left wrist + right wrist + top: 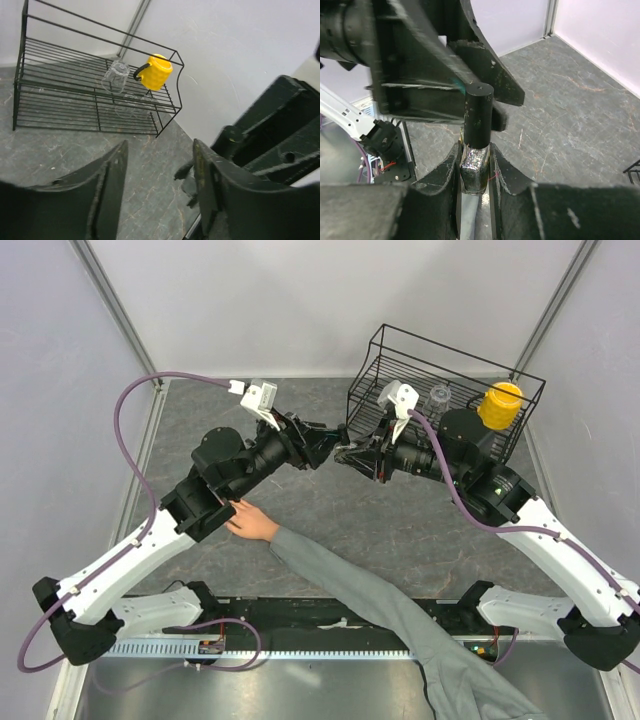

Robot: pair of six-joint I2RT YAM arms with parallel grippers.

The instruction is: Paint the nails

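grey marbled table point(400, 530). the right gripper point(475, 160) pinches a small bottle point(473, 175) with a black cap point(478, 115). the left gripper point(160, 152) has its jaws spread, just beside this cap. a bare hand point(252, 521) lies partly under the left arm point(215, 478); its nails are too small to tell.

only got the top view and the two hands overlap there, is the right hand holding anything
Observer: Yes. In the right wrist view the right hand is shut on a small bottle.
Operator: cap on or off
Observer: On. A black cap stands upright above the fingers.
Operator: left hand gripping that cap
Observer: No. In the left wrist view the left hand is open, with only table showing between its fingers.
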